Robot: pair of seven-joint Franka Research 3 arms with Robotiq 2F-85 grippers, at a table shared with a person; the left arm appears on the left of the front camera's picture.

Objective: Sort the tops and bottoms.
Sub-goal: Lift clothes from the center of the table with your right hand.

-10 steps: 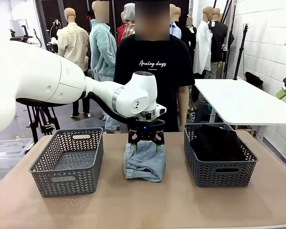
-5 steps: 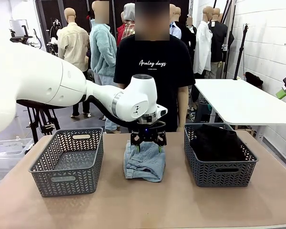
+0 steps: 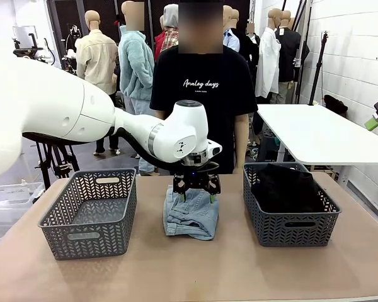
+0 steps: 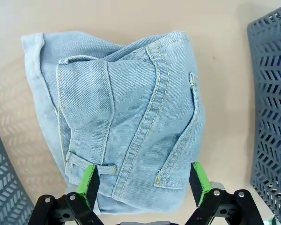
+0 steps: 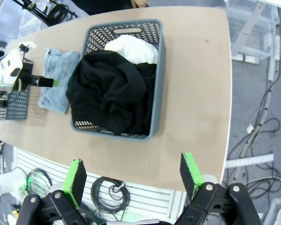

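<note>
— On the tabletop (image 3: 195, 267), far left, what stands there?
— A grey basket (image 3: 88, 212). Right of it, mid-table, lie the pale jeans (image 3: 190, 214), folded. The left gripper (image 3: 196, 196) hangs just over their far edge, jaws spread wide, its green pads (image 4: 88, 180) straddling the denim without pinching it.
— And on the right?
— A second basket (image 5: 156, 82) holds the black top (image 5: 110, 96) heaped over the white top (image 5: 131, 48). The right gripper (image 5: 133, 180) hovers high above the table edge, jaws apart, holding nothing.

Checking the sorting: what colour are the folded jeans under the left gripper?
Pale light blue jeans, clearest in the left wrist view.
</note>
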